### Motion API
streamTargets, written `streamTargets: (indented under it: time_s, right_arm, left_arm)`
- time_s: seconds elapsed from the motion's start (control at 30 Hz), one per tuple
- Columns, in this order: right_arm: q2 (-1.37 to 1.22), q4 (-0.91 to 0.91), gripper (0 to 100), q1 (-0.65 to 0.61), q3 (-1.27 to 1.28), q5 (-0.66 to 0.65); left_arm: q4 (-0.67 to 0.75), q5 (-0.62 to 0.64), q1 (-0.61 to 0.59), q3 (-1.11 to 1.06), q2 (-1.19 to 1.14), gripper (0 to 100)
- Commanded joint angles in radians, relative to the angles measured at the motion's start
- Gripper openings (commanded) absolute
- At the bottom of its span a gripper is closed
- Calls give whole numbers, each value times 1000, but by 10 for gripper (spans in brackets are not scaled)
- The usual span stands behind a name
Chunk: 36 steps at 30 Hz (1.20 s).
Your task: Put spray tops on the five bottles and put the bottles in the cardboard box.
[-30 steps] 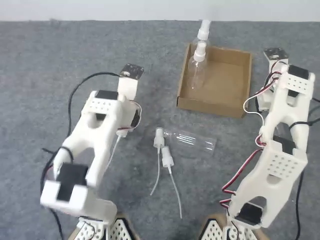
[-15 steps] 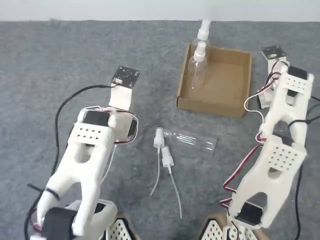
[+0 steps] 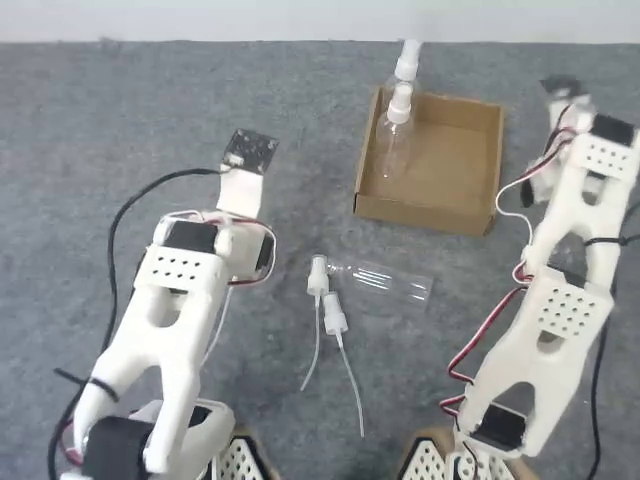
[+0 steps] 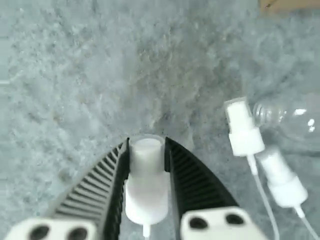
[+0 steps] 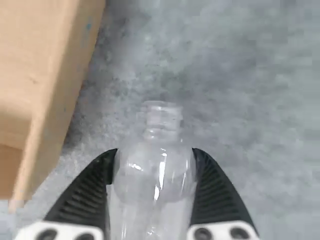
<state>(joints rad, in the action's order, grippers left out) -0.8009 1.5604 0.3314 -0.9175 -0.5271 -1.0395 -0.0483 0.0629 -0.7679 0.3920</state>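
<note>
Okay, the left gripper (image 4: pixel 146 141) is clamped narrow on a white spray top (image 4: pixel 146 185), with both fingers pressed against its sides. It hangs over the grey mat (image 4: pixel 75 75), in front of the cardboard box (image 3: pixel 420 212) and off its left front corner in the high view. The right gripper (image 5: pixel 155 151) is closed around a clear open bottle (image 5: pixel 160 122), whose bare threaded neck sticks out past the fingertips. This bottle is off the box's right wall, near it and outside it. 1 lying bottle (image 3: pixel 390 282) rests on its side on the mat just in front of the box's front wall. 2 loose spray tops (image 3: pixel 333 315) lie at its neck end, with their thin tubes trailing away from the box. 1 capped bottle (image 3: pixel 393 140) sits inside the box against the left wall. A second capped bottle (image 3: pixel 406 62) shows at the box's far left corner; whether it is inside or behind the rim cannot be told.
</note>
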Motion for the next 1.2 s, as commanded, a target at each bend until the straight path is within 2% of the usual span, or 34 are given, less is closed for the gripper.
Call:
streamTargets:
  time_s: [0.0,0.07,0.17,0.37,0.6,0.77,0.87,1.0,1.17]
  right_arm:
    - [27,189,6,-2,-377,71]
    - [21,245,6,-25,-517,109]
    - [28,239,6,-59,-568,195]
    - [67,245,6,-202,-542,206]
    - [509,234,6,-283,84,193]
    - [868,189,6,-437,408,190]
    - [1076,59,6,-553,644,221]
    - [1303,-216,6,-694,1017,265]
    - [1402,-513,6,-883,1361,265]
  left_arm:
    - [-14,48,-6,137,89,16]
    - [-32,72,-5,185,138,16]
    - [-32,83,-5,232,247,16]
    - [-32,121,-55,311,413,16]
    - [-81,130,-161,338,451,16]
    - [-81,132,-157,360,453,16]
    - [-81,153,-155,397,453,16]
    - [-83,181,-153,469,453,16]
    - [-72,272,-152,585,443,16]
